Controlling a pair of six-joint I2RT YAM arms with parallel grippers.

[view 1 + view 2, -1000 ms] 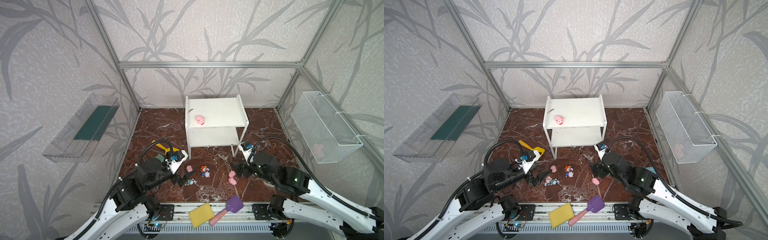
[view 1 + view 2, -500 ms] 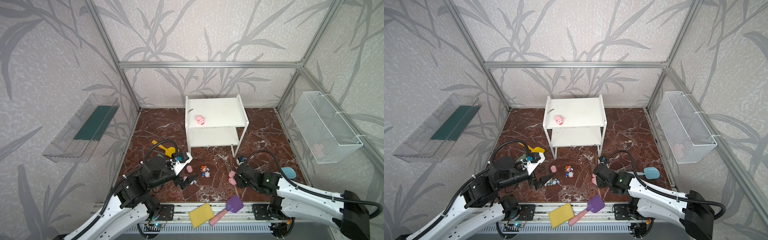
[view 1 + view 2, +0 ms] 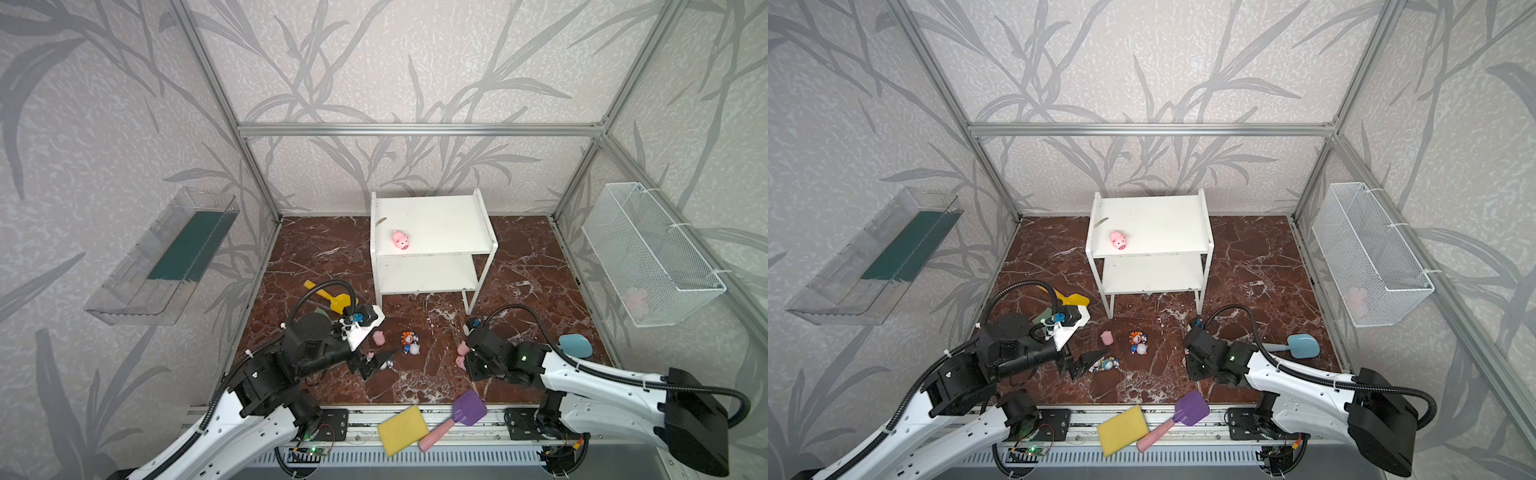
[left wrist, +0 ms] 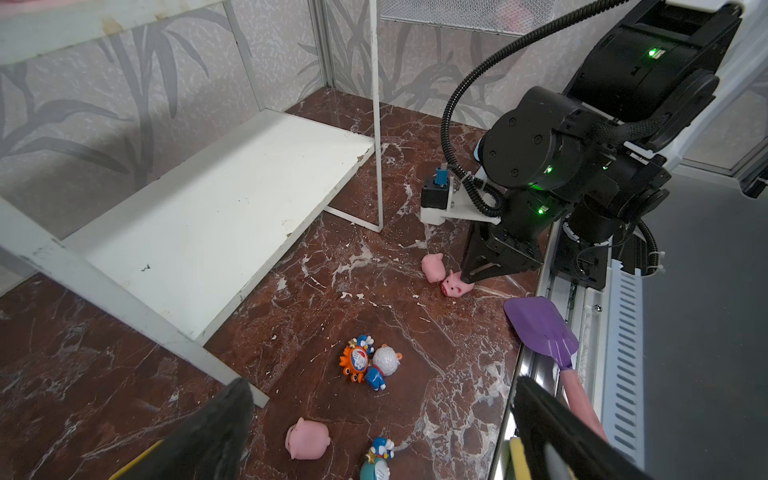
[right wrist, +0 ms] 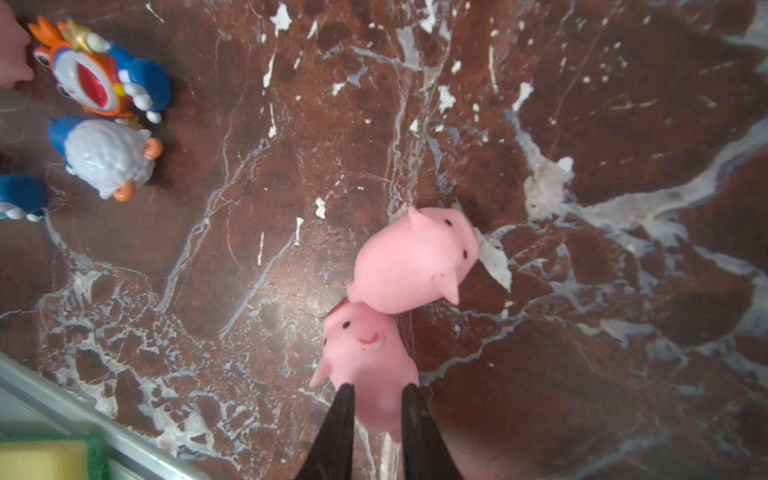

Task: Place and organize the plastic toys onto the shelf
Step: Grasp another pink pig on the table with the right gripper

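— What has the right gripper (image 5: 377,394) got?

— A pink pig (image 5: 365,353). The two black fingers (image 5: 343,415) are drawn in close and pinch its back end from both sides, so the face points away from the gripper. In the left wrist view it looks to be resting on the marble floor (image 5: 582,104).

— And the one pressed up against it?

— That's a second pig (image 5: 415,262). It lies just past the gripped one, on the side away from the fingers, and the two are touching.

— What about the left gripper (image 4: 381,386)?

— It's spread wide with nothing in it. A third pig (image 4: 307,439) and a teal-and-blue figurine (image 4: 376,457) lie on the floor under the gap between its fingers. As far as I can tell, it touches neither.

— Any other toys?

— There's an orange figurine (image 4: 355,361) and a white figurine (image 4: 385,360), touching each other. They sit a little ahead of the left gripper's tips, between the two grippers and apart from both.

— Where's the shelf (image 3: 432,212)?

— Beyond both grippers, well apart from each. A fourth pig (image 3: 400,240) sits on its top board.

— Is anything else close by?

— A purple shovel (image 4: 540,328) lies near the right gripper, on the side away from the shelf.
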